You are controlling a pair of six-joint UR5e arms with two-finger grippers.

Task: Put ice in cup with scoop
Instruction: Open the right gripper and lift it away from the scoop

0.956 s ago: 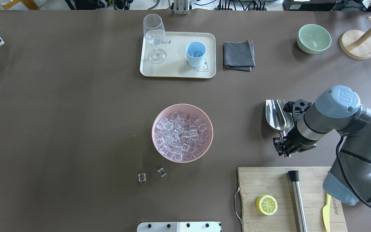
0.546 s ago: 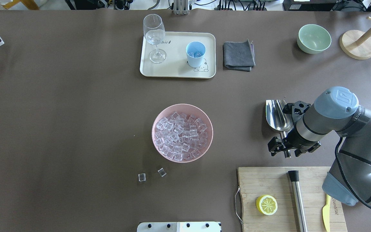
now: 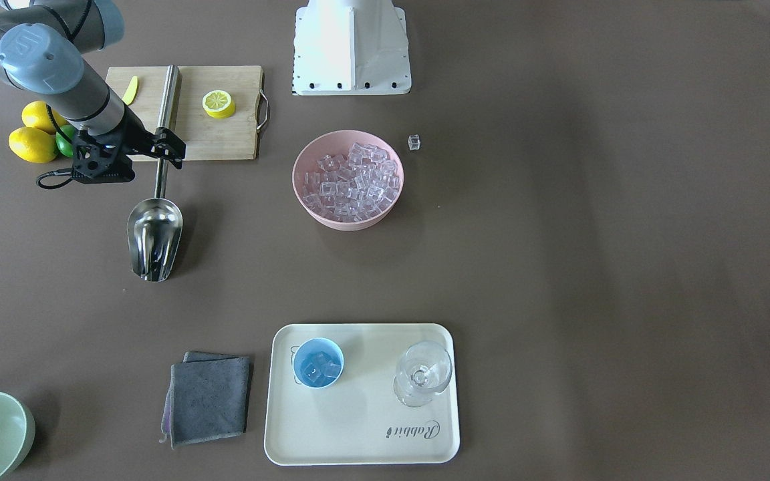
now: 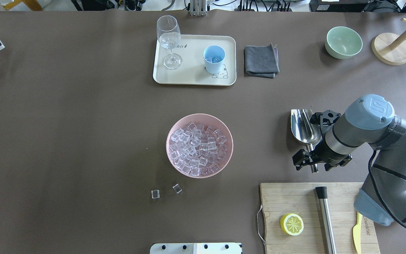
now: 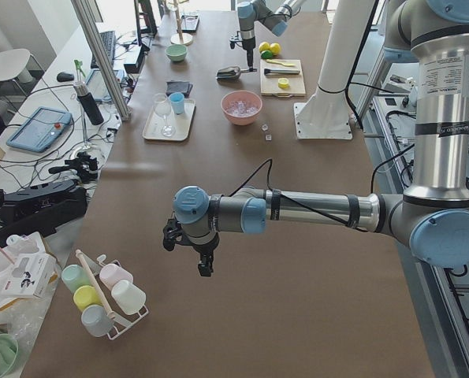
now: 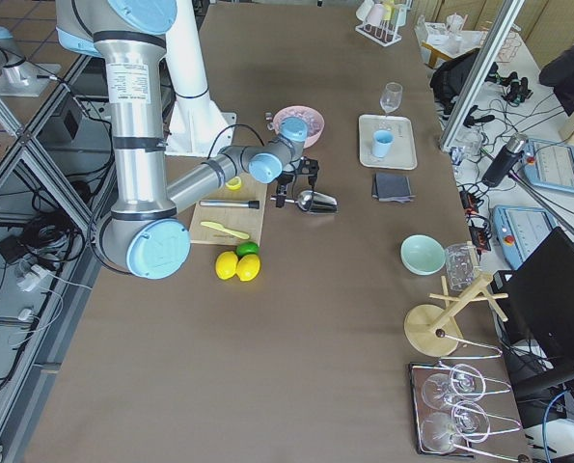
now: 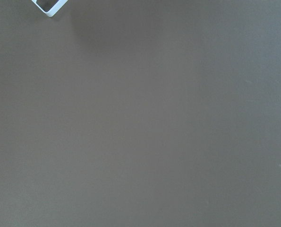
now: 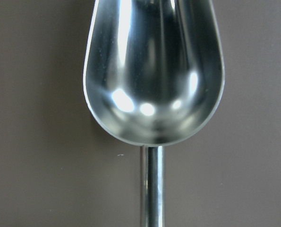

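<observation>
Two fingers of the right tool [image 4: 313, 165] are standing apart, one on each side of the thin rod handle of the scoop [image 4: 304, 128], and whether they are touching it cannot be made out. The scoop is lying flat on the brown worktop [image 4: 83, 123] with its trough facing up and empty, its handle pointing toward the wooden cutting board [image 4: 280, 197]. That board is carrying a lemon half [image 4: 291, 224] and a steel cylinder with a black end [image 4: 324, 218]. Toward the middle of the worktop, well apart from the scoop, the ice [image 4: 196, 148] is sitting heaped in a pink bowl [image 4: 168, 148], with two loose cubes [image 4: 155, 194] lying just beside the bowl on its robot side. Farther out, the cup [image 4: 213, 59] is standing upright on a cream tray [image 4: 192, 76] with a few cubes inside it, sharing the tray with a wine glass [image 4: 168, 38]; a folded grey cloth [image 4: 261, 60] is lying beside the tray. The left tool [image 5: 205, 268] is hanging over bare worktop at the robot's left end, and whether its fingers are apart or together cannot be told.
</observation>
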